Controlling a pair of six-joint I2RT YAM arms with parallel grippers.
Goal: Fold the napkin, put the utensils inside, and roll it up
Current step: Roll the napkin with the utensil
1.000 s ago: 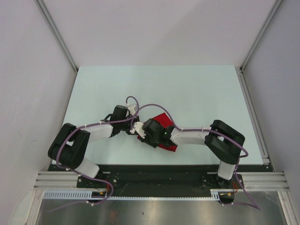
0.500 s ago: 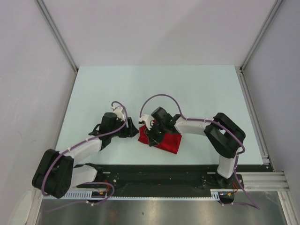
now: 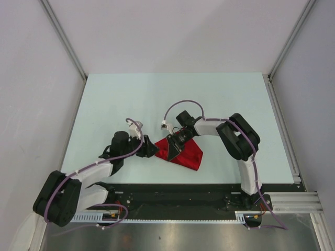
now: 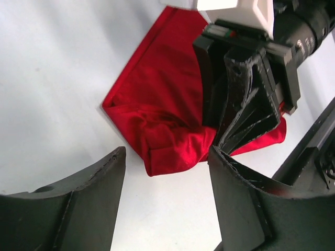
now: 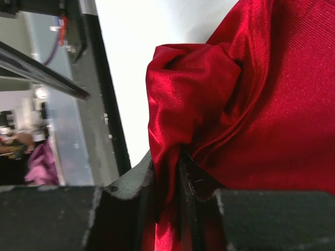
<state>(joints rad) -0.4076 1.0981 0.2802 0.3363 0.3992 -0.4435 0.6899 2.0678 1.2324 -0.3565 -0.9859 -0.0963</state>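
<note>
The red napkin [image 3: 191, 156] lies bunched on the table near the front edge, between the two arms. My right gripper [image 3: 175, 144] is shut on a fold at its left end; in the right wrist view the cloth [image 5: 272, 94] is pinched between the jaws of that gripper [image 5: 167, 162]. My left gripper [image 3: 151, 149] stands open just left of the napkin, apart from it. In the left wrist view the napkin [image 4: 157, 104] lies beyond the open left gripper [image 4: 167, 157], with the right gripper [image 4: 246, 99] on the cloth. The utensils are out of view.
The pale green table [image 3: 157, 99] is walled in white on three sides. A black base plate and aluminium rails [image 3: 178, 201] run along the near edge, close to the napkin. The table's front edge [image 5: 104, 104] shows in the right wrist view.
My left gripper has opened and risen a little. The right gripper has stayed shut on the cloth while it turned in place.
</note>
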